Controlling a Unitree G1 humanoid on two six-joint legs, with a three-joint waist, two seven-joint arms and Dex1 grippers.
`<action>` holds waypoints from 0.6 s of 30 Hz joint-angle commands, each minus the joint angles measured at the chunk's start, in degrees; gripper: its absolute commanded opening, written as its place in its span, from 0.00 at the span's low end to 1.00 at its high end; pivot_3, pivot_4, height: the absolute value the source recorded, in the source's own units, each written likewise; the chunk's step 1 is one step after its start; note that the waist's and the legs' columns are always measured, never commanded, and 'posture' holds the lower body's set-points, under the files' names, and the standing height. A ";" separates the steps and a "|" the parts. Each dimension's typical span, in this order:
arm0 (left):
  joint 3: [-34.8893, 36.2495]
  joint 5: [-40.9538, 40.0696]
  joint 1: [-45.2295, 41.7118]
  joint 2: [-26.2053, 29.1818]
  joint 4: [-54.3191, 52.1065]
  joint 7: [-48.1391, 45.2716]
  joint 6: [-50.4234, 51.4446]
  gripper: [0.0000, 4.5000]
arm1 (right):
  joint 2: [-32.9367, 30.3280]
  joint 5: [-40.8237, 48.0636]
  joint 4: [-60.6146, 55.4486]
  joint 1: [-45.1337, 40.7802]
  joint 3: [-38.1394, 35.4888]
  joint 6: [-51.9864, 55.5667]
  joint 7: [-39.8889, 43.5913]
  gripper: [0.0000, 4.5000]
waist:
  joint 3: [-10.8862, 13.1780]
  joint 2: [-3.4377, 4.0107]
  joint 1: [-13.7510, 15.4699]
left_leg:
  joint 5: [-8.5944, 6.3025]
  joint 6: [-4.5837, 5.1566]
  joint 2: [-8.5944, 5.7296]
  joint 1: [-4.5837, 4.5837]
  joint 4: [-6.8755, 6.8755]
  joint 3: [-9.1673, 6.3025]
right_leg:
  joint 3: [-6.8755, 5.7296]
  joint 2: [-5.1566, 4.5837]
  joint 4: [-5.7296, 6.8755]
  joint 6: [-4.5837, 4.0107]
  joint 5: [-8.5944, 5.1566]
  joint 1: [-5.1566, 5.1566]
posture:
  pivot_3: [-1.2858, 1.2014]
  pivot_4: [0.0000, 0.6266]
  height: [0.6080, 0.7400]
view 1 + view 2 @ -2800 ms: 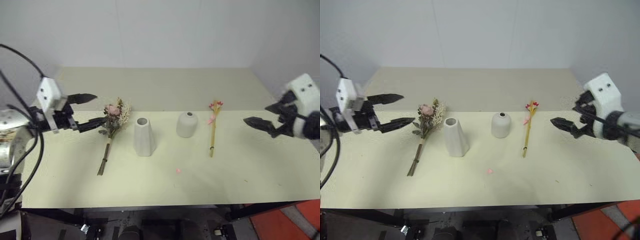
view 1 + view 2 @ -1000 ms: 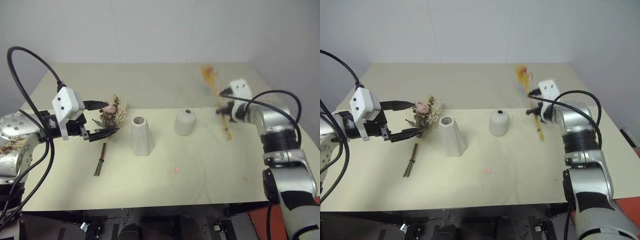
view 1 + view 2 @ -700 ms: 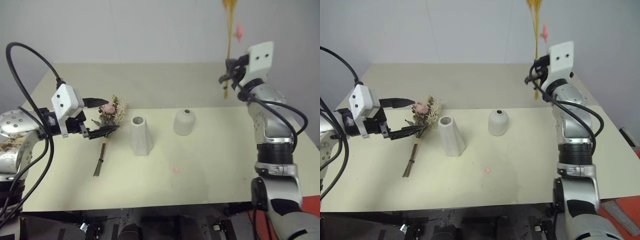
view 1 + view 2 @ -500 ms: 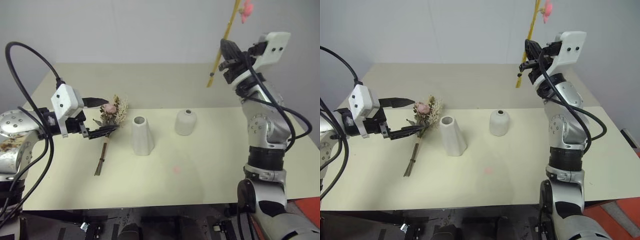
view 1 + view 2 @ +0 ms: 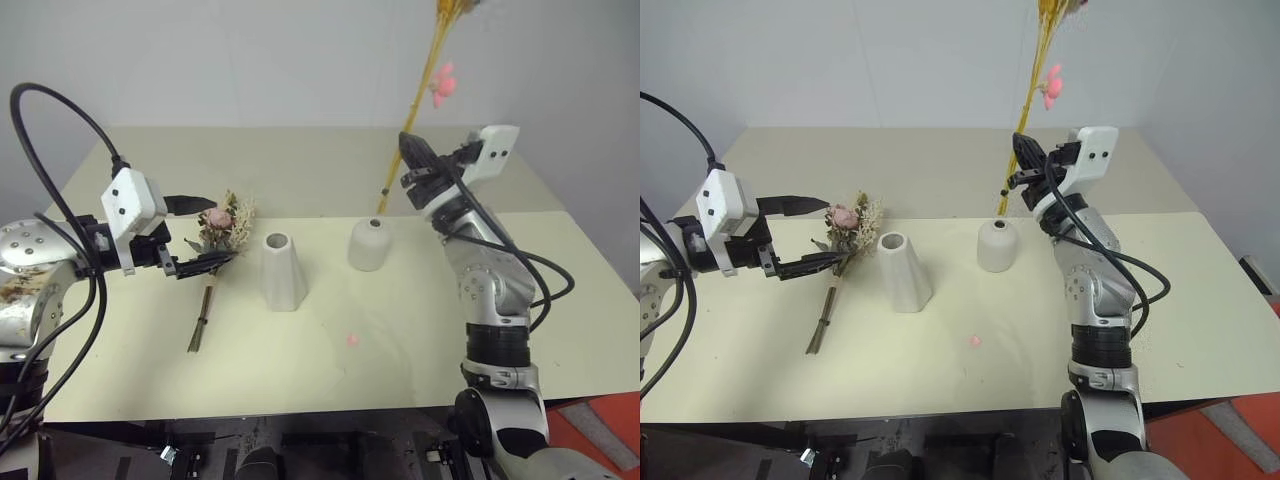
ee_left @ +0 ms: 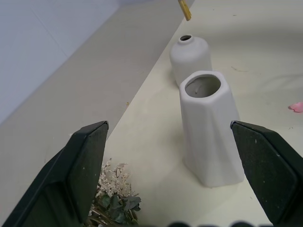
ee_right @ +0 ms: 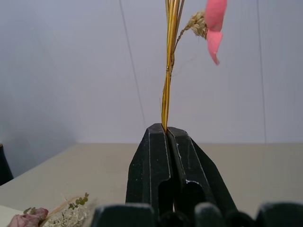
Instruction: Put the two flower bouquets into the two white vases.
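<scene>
From the head camera, the right end effector (image 5: 1025, 172) is clamping the thin yellow stalk (image 5: 1030, 95) low on its stem; the stalk is rising steeply, its pink blossom (image 5: 1050, 87) hanging high against the wall, and its lower tip is hovering just above and behind the mouth of the shorter rounded vase (image 5: 996, 246). The taller faceted vase (image 5: 905, 271) is standing on the counter (image 5: 940, 380) just to the left of the rounded one. The bushy dried bunch (image 5: 845, 240) is lying on the counter left of the tall vase, stems pointing toward the near edge. The left end effector (image 5: 808, 236) is hovering with its fingers spread wide, one on either side of the bunch's flower head. A small pink petal (image 5: 976, 341) is lying on the counter in front of the vases

In the left wrist view, both black fingers (image 6: 83, 165) are standing far apart, framing the tall vase with the round vase behind it; the dried bunch's white sprigs are showing near the fingers

In the right wrist view, the two fingers (image 7: 158, 161) are pressing tightly together on the yellow stem, which is rising straight out from between them
</scene>
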 commanded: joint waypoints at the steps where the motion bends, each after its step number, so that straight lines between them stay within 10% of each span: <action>1: 1.25 -0.15 -1.13 0.96 -0.39 -0.01 -0.81 1.00 | -0.16 -1.12 3.16 -2.69 -0.66 -5.64 1.01 0.01 | 0.00 0.00 -0.06 | 0.00 0.00 0.00 0.01 0.00 0.00 | 0.00 0.00 0.00 0.00 0.00 0.00 | 0.52 0.24 1.00; 18: 3.40 -1.01 1.35 2.79 -2.61 0.58 0.65 1.00 | 1.22 -3.26 13.15 -5.36 0.40 -12.97 2.99 0.01 | 0.00 0.01 -0.11 | 0.00 -0.01 0.00 0.01 -0.01 0.00 | 0.01 0.00 0.00 0.00 0.00 0.00 | 0.52 0.24 1.00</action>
